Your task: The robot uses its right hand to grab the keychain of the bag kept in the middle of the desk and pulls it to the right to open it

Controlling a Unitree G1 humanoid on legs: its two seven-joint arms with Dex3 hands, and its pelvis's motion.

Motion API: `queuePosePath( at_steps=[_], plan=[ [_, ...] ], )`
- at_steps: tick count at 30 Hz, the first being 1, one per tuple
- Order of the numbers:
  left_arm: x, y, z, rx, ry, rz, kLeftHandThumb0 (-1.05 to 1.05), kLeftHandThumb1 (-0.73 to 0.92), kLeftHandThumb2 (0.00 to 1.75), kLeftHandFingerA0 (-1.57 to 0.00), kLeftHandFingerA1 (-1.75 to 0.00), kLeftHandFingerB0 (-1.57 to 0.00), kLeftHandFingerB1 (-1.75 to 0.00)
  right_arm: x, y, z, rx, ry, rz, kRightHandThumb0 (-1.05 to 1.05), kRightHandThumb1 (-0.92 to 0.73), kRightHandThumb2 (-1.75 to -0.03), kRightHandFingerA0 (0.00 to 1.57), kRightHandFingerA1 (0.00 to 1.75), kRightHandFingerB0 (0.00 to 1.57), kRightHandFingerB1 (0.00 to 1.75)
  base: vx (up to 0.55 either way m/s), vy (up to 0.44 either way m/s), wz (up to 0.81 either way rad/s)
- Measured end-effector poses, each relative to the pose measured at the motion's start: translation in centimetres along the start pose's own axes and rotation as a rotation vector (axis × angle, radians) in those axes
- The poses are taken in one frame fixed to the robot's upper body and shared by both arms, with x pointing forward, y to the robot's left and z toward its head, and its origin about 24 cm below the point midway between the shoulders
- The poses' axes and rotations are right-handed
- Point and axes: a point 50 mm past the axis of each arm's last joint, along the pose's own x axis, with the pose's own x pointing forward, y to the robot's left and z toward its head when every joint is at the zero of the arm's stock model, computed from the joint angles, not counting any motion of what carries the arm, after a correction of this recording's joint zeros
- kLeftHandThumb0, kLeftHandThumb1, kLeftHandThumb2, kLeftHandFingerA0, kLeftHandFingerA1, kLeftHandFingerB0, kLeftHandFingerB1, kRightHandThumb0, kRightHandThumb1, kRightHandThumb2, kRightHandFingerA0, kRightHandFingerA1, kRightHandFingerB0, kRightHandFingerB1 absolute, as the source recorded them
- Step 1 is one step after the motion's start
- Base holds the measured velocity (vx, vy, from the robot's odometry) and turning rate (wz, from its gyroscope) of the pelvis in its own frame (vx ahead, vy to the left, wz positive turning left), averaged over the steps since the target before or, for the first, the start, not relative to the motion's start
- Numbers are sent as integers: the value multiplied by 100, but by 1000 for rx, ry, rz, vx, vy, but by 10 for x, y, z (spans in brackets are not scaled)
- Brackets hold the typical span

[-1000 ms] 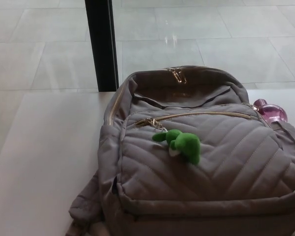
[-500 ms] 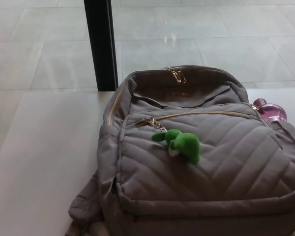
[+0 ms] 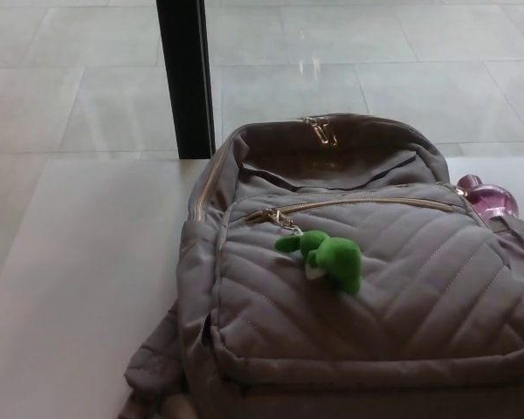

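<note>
Fingers of either robot hand are nowhere to be seen from the head view, so whether they are spread or closed cannot be told; neither arm reaches into the scene. On the white desk (image 3: 79, 288) lies a grey quilted bag (image 3: 367, 297), a backpack resting on its back with its top end away from the robot and its lower edge running out of the bottom of the picture. Its front pocket zipper (image 3: 358, 204) runs across the bag in a gold line and looks closed along its whole length, the slider sitting at the left end. Clipped to that slider is the keychain (image 3: 326, 258), a small green plush toy lying on the quilted front panel just below the zipper's left end. At the top of the bag, gold zipper pulls (image 3: 319, 129) sit together at the crest. Tucked against the bag's right side is a pink bottle (image 3: 492, 199), possibly in a side pocket, though that edge is hard to read. Behind the desk a black post (image 3: 185, 74) stands upright against a pale tiled floor (image 3: 393, 61).
</note>
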Motion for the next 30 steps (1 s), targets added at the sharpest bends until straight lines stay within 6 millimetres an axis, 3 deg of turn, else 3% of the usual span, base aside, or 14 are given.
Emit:
queuePosePath(
  at_steps=[5, 6, 7, 8, 13, 14, 15, 16, 17, 19, 20, 21, 22, 30],
  plan=[
    [1, 0, 2, -1, -6, -1, -59, 62, 59, -65, -57, -53, -43, 7, 65, 33, -13, -120, 223, -74, -57, -58, 42, 53, 35, 35, 0, 0, 0],
    [1, 0, 2, -1, -6, -1, -61, 62, 59, -66, -56, -54, -42, 6, 71, 36, -15, -129, 243, -75, -44, -86, 43, 62, 33, 47, 0, 0, 0],
    [1, -1, 2, -1, -8, -1, -60, 62, 59, -65, -57, -53, -42, 4, 86, 42, -20, -148, 294, -71, -57, -58, 64, 76, 48, 43, 0, 0, 0],
    [1, -1, 2, -1, -9, -1, -59, 63, 59, -65, -56, -53, -42, 3, 95, 46, -24, -158, 330, -74, -55, -60, 77, 93, 52, 46, 0, 0, 0],
    [1, -1, 2, 1, -8, 0, -57, 65, 60, -67, -58, -54, -43, 2, 127, 54, -80, -145, 464, -73, -58, -58, 63, 73, 50, 48, 0, 0, 0],
    [1, -1, 2, 2, -9, 0, -57, 65, 60, -67, -58, -54, -43, 2, 131, 54, -95, -135, 480, -73, -58, -58, 63, 73, 50, 48, 0, 0, 0],
    [1, -1, 2, 3, -10, -1, -59, 65, 60, -66, -58, -53, -44, 3, 133, 54, -112, -123, 493, -72, -45, -88, 58, 71, 45, 56, 0, 0, 0],
    [1, -1, 2, 5, -12, -1, -59, 65, 60, -64, -58, -53, -44, 4, 135, 52, -133, -108, 503, -73, -59, -58, 65, 71, 51, 45, 0, 0, 0],
    [0, -1, 2, 6, -12, -1, -59, 65, 60, -64, -59, -53, -45, 4, 136, 51, -146, -93, 509, -72, -60, -58, 67, 72, 52, 46, 0, 0, 0],
    [0, -1, 1, 9, -10, -2, -60, 66, 60, -64, -58, -52, -44, 6, 138, 45, -167, -61, 521, -73, -48, -90, 67, 77, 48, 58, 0, 0, 0],
    [0, -1, 1, 9, -11, -2, -59, 67, 61, -63, -55, -51, -43, 6, 139, 43, -177, -52, 523, -74, -62, -59, 66, 74, 53, 48, 0, 0, 0],
    [0, -1, 1, 9, -12, -3, -60, 67, 61, -62, -55, -50, -43, 7, 140, 41, -188, -41, 526, -76, -48, -92, 63, 75, 48, 58, 0, 0, 0],
    [0, -1, 1, 6, -12, -3, -62, 69, 61, -60, -55, -49, -43, 8, 141, 37, -209, -30, 529, -78, -63, -59, 67, 71, 50, 48, 0, 0, 0],
    [-1, 0, 1, 4, -18, -25, -71, 72, 62, -61, -56, -51, -44, 9, 143, 26, -316, -2, 538, -73, -66, -60, 60, 62, 53, 43, 0, 0, 0]
  ],
)
